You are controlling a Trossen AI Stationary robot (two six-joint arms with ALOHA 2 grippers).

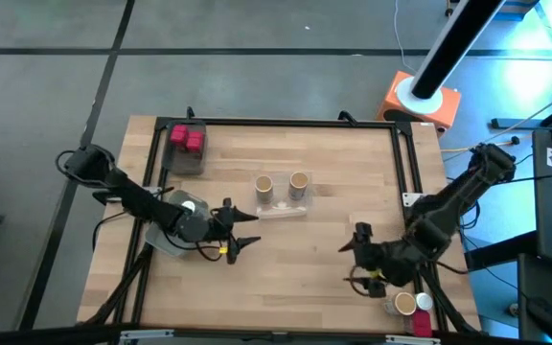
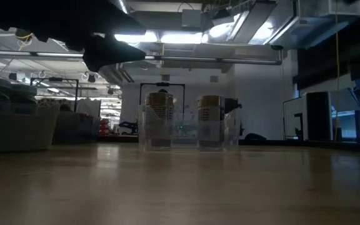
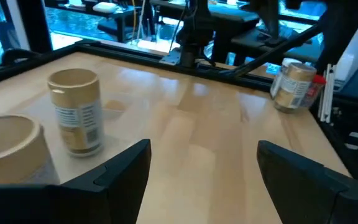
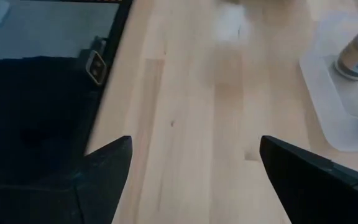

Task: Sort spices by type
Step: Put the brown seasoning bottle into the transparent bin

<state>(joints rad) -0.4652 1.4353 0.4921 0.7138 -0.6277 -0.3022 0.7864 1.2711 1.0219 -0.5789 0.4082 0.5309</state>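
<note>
Sorting looks partly done. Two tan spice jars (image 1: 281,186) stand side by side in a clear tray (image 1: 284,209) near the middle of the table (image 1: 333,249), toward the far edge. Red jars (image 1: 187,139) are grouped in another tray at the far left corner. A white-capped jar (image 1: 189,204) sits in a tray at the left edge, just beside the left arm. Still unsorted, as I judge it: one tan jar (image 1: 403,304) and, touching it, what looks like a white and a red jar (image 1: 423,312), clustered at the near right corner. Left tool (image 1: 242,230) hovers over the table left of its middle, fingers spread wide, holding nothing. Right tool (image 1: 355,247) hovers near the near right corner, fingers also wide apart, empty. Remaining work: move the corner cluster into matching trays.
</note>
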